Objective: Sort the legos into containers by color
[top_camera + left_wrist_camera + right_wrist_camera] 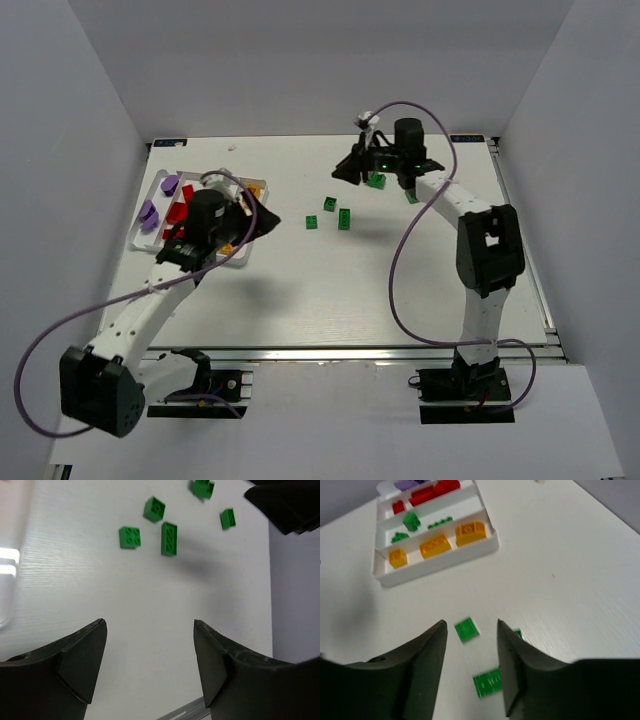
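Both pincers stand with jaws apart and carry nothing. The right pincer [470, 624] hangs high over the far middle of the table [330, 290], its gap only partly spread; one green brick [466, 629] lies on the table just past its tips and a longer brick [487, 684] shows on the surface between its fingers. That view is smeared, but the tips touch neither one. I judge it sits there because the loose greens [129, 537] are nearer its side, and a narrow gap suits so small a piece.

The left pincer [150, 625] is spread wide, hovering at the tray's [435, 566] inner edge and facing the greens across the table. My guess is it waits there clear of the other arm, ready to reach out in turn.

Five greens lie loose near mid-table, well apart from the tray: small, bright, studded, mostly square, one oblong, scattered at odd angles with none stacked. The tray holds the rest in rows: orange-yellow bricks [435, 545] in the compartment nearest the greens, green ones [411, 520] in the next, then reds [435, 494], then purples [407, 484] farthest. So only green looks left to sort, I think, and each goes in the second row.
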Robot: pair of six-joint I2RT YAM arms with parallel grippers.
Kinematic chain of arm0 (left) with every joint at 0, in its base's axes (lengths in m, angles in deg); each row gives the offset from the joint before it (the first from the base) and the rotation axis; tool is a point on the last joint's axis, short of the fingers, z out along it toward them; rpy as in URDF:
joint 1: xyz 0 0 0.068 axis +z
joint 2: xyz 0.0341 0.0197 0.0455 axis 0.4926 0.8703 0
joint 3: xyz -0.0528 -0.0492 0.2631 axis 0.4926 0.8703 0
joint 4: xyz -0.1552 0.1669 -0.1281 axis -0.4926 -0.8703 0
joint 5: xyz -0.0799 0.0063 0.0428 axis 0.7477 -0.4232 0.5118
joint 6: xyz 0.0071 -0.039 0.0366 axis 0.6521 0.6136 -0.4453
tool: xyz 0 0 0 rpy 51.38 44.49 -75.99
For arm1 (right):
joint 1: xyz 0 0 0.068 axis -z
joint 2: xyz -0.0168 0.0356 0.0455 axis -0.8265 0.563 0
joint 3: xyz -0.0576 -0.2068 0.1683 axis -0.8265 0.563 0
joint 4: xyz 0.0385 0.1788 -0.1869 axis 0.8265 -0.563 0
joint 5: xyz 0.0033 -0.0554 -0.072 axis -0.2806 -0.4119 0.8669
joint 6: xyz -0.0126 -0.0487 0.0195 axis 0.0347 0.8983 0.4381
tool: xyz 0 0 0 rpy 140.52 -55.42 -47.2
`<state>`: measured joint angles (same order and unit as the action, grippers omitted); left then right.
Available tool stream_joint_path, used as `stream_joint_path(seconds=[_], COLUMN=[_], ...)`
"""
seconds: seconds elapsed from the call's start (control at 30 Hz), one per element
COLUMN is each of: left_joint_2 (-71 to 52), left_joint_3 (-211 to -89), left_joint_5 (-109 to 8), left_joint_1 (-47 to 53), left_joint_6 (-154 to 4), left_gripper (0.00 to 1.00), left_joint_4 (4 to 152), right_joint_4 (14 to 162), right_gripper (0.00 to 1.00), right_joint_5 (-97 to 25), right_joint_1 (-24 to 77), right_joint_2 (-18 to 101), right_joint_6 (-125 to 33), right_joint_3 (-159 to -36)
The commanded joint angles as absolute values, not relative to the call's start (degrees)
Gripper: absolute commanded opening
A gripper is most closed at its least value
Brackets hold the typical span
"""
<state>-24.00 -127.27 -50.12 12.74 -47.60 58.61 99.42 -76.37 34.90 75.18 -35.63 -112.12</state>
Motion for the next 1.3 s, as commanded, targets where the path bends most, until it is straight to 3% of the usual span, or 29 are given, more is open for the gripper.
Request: stream_joint_path(seconds=[0.0, 0.1, 0.17, 0.4, 0.63, 1.27], left_joint_2=[-18.2, -12.7, -9.1, 9.7, 22.5, 41.4], left_joint_3=[-131.1, -133.1, -136.8, -153.5, -166.5, -181.5], left_joint_5=[-56.4, -60.3, -62.0, -73.3, -83.6, -83.2], left_joint_1=[5.9, 1.8, -0.4, -8.7, -9.3, -5.7], left_joint_6=[-47.3, -47.7, -48.7, -50.0, -49.1, -52.7], left_gripper=[0.80, 0.81, 0.81, 0.78, 0.77, 0.77], left_joint_4=[62.6, 63.8, 62.4, 49.6, 36.9, 35.4], right_joint_4=[88.7, 83.6, 81.9, 76.4, 76.6, 76.7], right_gripper=[0.52, 0.66, 0.67, 0.66, 0.65, 0.65], right_joint_5=[-79.6, -79.6, -79.6, -81.1, -82.7, -81.6], right_joint_1=[38.5, 42.2, 44.7, 50.1, 51.6, 51.7], right_joint_2=[68.3, 64.0, 61.5, 57.2, 56.1, 56.9], right_joint_6=[-33.0, -30.5, -28.1, -19.1, -18.3, -18.9], right_joint_3=[-109.4, -105.0, -102.9, -96.3, -93.1, -92.9])
